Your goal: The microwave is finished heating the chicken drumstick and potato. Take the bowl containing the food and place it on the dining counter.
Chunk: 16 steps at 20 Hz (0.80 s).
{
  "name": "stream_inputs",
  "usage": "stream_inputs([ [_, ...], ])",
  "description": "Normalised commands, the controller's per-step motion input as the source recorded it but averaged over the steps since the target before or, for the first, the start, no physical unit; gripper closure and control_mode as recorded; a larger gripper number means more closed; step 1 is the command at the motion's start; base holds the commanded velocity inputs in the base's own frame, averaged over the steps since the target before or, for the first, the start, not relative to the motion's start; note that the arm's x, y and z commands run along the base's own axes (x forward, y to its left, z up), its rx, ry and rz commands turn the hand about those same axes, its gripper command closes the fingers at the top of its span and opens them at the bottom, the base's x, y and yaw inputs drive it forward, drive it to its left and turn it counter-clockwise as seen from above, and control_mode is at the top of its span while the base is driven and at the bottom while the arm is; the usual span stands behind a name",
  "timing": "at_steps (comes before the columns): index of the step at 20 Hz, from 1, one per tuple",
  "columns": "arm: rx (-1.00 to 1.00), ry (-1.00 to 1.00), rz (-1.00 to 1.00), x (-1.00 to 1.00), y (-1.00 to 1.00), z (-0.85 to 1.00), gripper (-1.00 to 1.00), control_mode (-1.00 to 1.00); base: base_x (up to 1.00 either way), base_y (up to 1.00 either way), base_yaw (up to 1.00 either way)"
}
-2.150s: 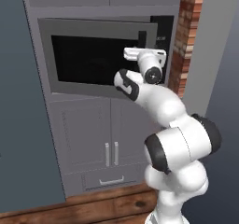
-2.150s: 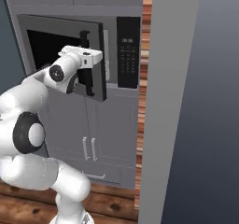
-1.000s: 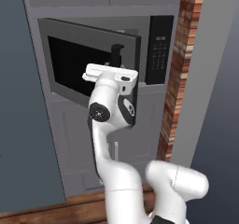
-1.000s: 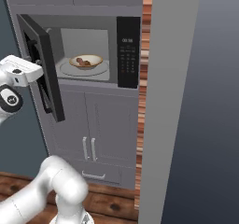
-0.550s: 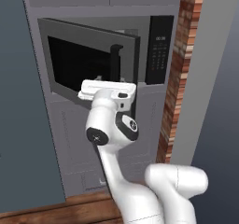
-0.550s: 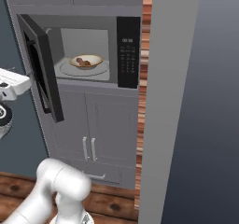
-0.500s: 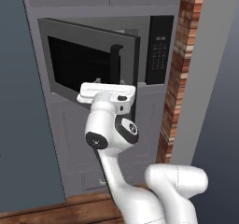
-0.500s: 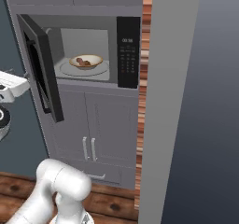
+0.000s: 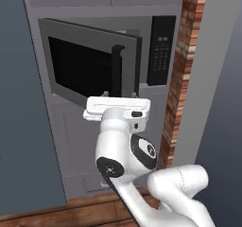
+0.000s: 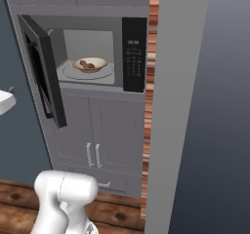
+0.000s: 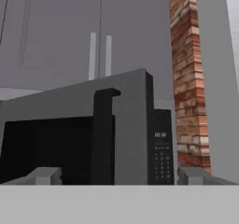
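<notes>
The microwave stands with its black glass door swung wide open to the left. On the glass turntable inside sits the cream bowl with a tan rim. Reddish-brown food lies in it; I cannot tell the chicken drumstick from the potato. My gripper hangs open and empty just below the door's free edge, in front of the dark handle. Its fingertips stand far apart. The dining counter is out of view.
A brick column and a grey wall flank the microwave on the right, beside the black keypad. Grey cabinet doors sit below and more above. The floor is wood.
My hand has come away from the door handle, dropping lower and back, and its jaws have spread wide. The door stays open.
</notes>
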Motion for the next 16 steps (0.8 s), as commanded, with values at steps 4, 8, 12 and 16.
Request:
stream_inputs([
  [4,0.16,0.05,0.18,-0.24,-1.00,0.17,-1.00,-1.00,0.00,0.00,0.00],
  [8,0.23,0.17,0.15,0.00,-1.00,0.15,-1.00,-1.00,0.00,0.00,0.00],
  [12,0.31,0.20,0.16,0.02,-1.00,0.11,-1.00,-1.00,0.00,0.00,0.00],
  [16,0.34,0.30,0.16,0.09,-1.00,0.02,-1.00,-1.00,0.00,0.00,0.00],
])
